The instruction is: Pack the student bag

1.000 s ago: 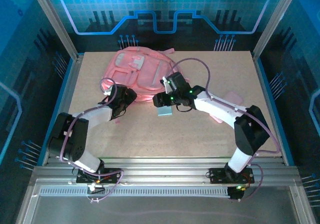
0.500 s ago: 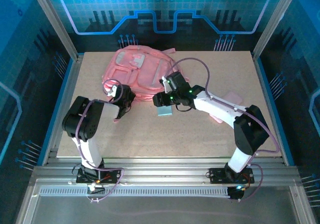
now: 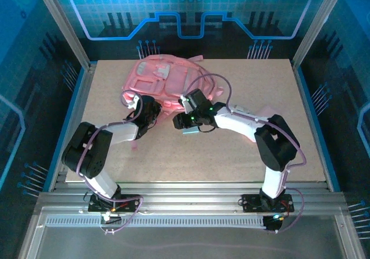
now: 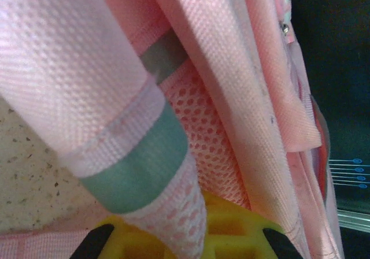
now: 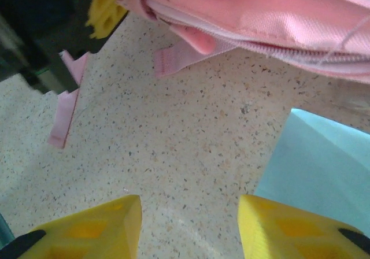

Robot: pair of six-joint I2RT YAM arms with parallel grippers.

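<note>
Pink strap point(image 4: 98, 91) of the student bag point(image 3: 162, 81) was pinched in the just-closed left gripper point(image 3: 151, 108), presumably anchoring it for packing; right gripper point(image 5: 189, 215) was held part-open, empty.

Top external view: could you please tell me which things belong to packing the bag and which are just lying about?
Job in hand: student bag, gripped at a strap by the shut left tool; pale blue flat item beside the open right tool, probably for packing.
Lying about: pale pink item beside the right arm, untouched.
</note>
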